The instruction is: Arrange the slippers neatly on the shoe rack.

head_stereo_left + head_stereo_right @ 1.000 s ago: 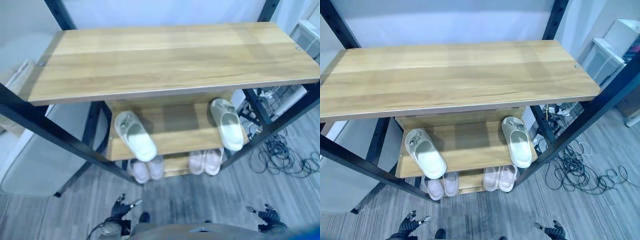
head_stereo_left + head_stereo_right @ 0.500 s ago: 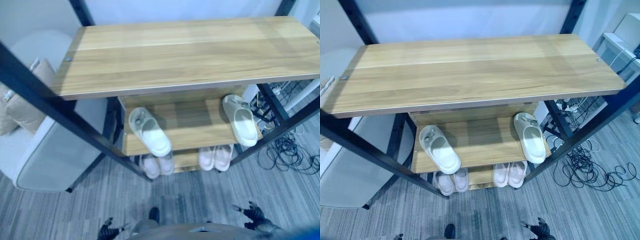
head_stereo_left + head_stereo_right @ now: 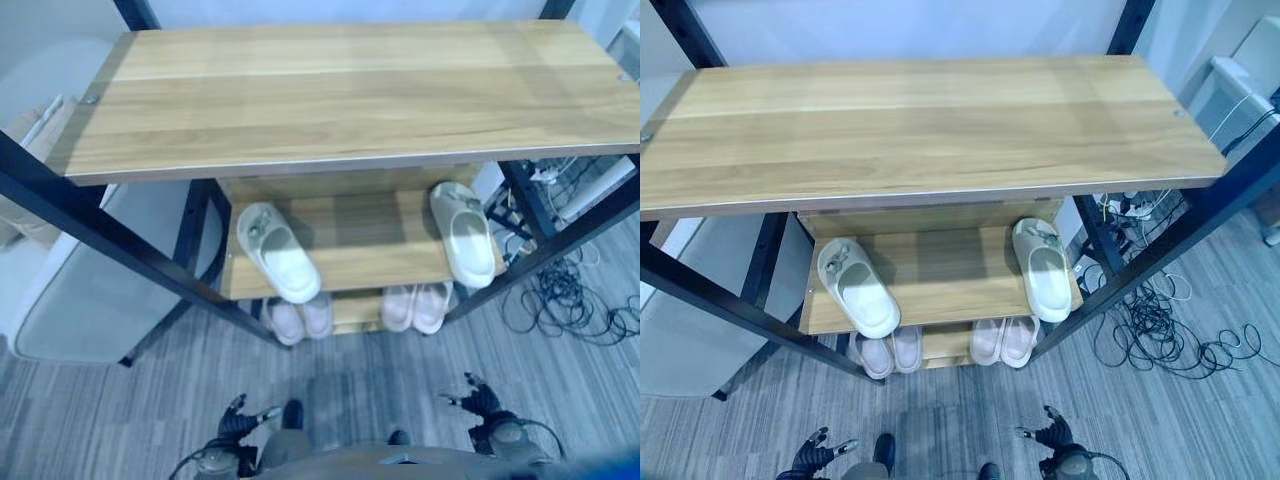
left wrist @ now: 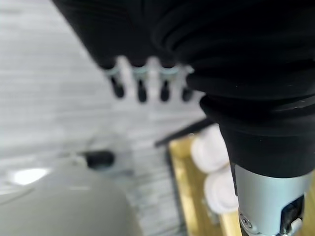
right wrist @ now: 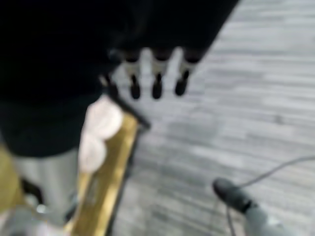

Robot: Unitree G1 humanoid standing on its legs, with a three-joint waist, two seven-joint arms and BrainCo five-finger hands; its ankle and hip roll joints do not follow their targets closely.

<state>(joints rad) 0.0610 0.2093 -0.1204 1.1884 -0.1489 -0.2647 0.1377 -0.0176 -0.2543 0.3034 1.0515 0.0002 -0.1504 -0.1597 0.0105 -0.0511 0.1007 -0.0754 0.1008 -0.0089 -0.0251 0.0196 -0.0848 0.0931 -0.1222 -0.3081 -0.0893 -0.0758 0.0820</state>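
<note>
Cream slippers both sit on the rack's middle shelf [image 3: 940, 290], well ahead of and above both hands: left slipper [image 3: 856, 286] skewed with its heel poking past the front edge, right slipper [image 3: 1040, 268] roughly straight near the right post. Pink pairs, left [image 3: 891, 352] and right [image 3: 1004, 340], are tidy on the bottom shelf. What changed over the last second is mostly the camera: the whole view swung right then back, slippers haven't moved on the shelf. Left hand [image 3: 240, 420] and right hand [image 3: 1048, 434] hang low over the grey floor [image 3: 940, 420], fingers relaxed and spread, holding nothing; the right one now shows further in than before. Wood top shelf [image 3: 930, 120] is bare. So no progress yet, I'd say next is a reach for the skewed left one
</note>
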